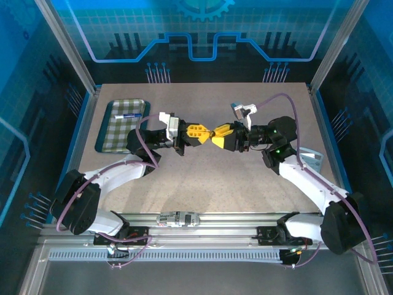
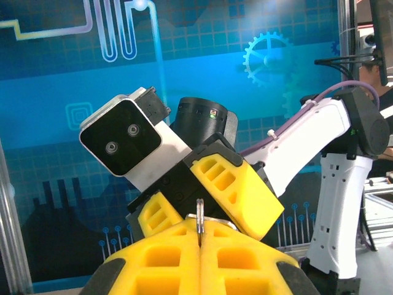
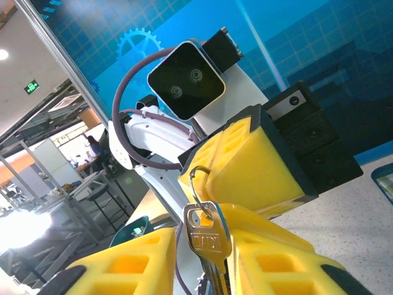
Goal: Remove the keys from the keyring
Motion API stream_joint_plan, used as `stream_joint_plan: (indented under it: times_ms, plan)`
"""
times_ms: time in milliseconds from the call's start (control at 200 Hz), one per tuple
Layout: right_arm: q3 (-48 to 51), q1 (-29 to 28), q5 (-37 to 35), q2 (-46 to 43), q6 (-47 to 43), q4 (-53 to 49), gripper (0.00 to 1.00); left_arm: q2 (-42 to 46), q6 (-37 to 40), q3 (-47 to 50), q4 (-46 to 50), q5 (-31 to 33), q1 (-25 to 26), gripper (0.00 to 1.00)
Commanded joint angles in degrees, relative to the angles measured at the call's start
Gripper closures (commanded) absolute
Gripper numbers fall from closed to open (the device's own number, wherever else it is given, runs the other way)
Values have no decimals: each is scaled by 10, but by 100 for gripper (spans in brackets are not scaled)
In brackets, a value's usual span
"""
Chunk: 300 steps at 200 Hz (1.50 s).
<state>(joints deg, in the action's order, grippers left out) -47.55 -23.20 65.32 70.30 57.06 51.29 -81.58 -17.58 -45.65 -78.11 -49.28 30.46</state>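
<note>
Where the key (image 3: 207, 236) is concerned, its blade is between the still-closing fingers of the right tool (image 1: 216, 136), and its head projects toward the left tool (image 1: 206, 131). The wire keyring (image 3: 191, 181) threads the hole in the head, and its far side is pinched in the left tool, which is clamped tight. Both tools meet tip to tip above the middle of the counter (image 1: 209, 178). The key's long axis lies along the line between them. In my judgement, separation turns on working the head round the ring within that short gap.
</note>
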Motion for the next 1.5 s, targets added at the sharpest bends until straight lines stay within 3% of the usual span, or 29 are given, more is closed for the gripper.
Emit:
stream_joint_plan:
  times_ms: [0,85,225,375,555,761,1031,1496]
  plan:
    - [-8,-6,-4,-18,-47,-54,78,18,38,2,19,22,-2,100]
    - [-12,-6,-23,-35,-99,-127,89,25,54,5,31,33,-2,100]
    - [-18,-7,-49,-56,-151,-196,100,33,78,12,46,48,1,100]
    - [-25,-7,-126,-101,-258,-324,100,55,119,18,98,72,6,100]
    - [-34,-15,-271,-172,-381,-449,100,81,147,21,164,105,9,100]
    - [-79,-80,-415,-201,-513,-568,100,96,154,7,226,111,11,100]
    - [-99,-156,-550,-212,-611,-601,100,113,136,-36,343,117,14,100]
    - [-108,-294,-775,-194,-756,-584,100,121,127,-87,466,133,24,100]
